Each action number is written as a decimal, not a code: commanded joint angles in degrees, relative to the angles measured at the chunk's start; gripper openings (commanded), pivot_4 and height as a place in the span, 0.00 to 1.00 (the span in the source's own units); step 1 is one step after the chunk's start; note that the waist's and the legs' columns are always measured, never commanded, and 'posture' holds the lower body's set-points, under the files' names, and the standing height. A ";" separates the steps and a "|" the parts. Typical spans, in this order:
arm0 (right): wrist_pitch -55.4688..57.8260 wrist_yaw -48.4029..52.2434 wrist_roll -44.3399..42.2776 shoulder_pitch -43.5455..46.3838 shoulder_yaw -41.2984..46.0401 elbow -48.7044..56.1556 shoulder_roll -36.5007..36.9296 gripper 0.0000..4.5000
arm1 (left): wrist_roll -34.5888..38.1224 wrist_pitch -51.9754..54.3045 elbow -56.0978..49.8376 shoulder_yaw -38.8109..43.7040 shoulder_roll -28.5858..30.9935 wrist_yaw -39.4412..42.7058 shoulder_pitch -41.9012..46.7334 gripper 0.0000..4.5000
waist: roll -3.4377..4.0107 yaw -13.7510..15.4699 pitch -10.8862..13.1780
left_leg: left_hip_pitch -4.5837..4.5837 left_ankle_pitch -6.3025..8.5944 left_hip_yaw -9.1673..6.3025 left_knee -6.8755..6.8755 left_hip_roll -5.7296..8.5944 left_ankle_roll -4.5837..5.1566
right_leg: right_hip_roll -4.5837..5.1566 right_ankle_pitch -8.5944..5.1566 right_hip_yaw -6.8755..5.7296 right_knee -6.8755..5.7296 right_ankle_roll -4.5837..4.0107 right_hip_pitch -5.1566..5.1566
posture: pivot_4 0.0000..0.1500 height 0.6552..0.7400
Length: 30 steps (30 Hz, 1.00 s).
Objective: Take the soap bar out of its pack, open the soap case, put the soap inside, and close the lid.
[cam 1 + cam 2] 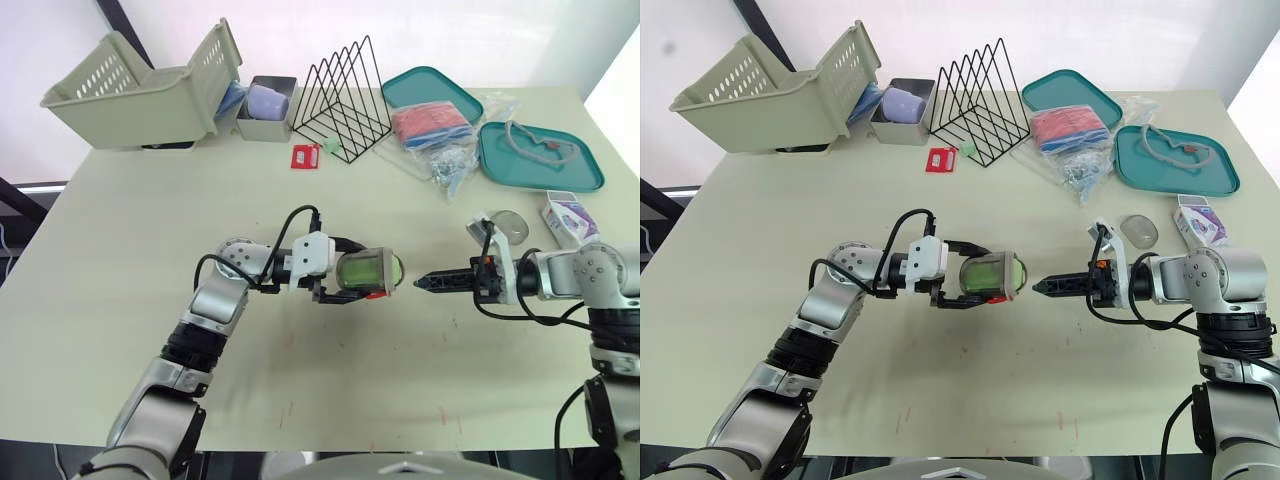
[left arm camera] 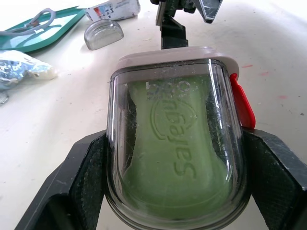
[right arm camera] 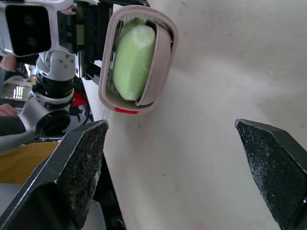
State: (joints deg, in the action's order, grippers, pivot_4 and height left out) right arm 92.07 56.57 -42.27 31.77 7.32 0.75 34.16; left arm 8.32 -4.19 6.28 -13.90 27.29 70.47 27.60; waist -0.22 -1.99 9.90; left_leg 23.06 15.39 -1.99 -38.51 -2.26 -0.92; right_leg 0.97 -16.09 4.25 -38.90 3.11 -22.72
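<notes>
The left gripper has the soap case clamped by its two long sides, black fingers pressed against the clear shell, holding it just above the middle of the surface with its far end pointing at the other arm. The green soap lies inside, its stamped lettering showing through the clear shell, so I'd judge the job to be at its last step, closing the lid. The case is still open at the end facing the right arm, and a clear cover lies loose on the table. The right gripper is level with the case and just short of it, touching nothing, its fingers spread wide and empty. A small white and purple box, probably the pack, sits well away by the right edge. The next move seems to call for the right arm to fetch the cover and press it home while the left holds firm
</notes>
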 commanded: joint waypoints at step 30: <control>0.43 -28.43 -27.56 2.50 2.99 -1.28 -8.77 0.99 | 0.39 -2.37 -2.88 -1.55 -1.23 -1.92 2.22 0.77 | 0.00 -0.31 0.00 | 0.01 0.00 -0.01 0.05 0.00 0.00 | -0.01 0.00 0.00 0.02 0.00 -0.01 | 1.00 1.00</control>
State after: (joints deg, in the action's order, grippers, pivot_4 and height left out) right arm 92.17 29.13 -66.66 33.02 9.51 -1.14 25.07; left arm 8.03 -5.43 6.08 -15.93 26.03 68.96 28.58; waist -0.22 -2.30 9.90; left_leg 23.06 15.39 -2.00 -38.46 -2.27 -0.92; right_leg 0.96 -16.09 4.25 -38.89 3.11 -22.72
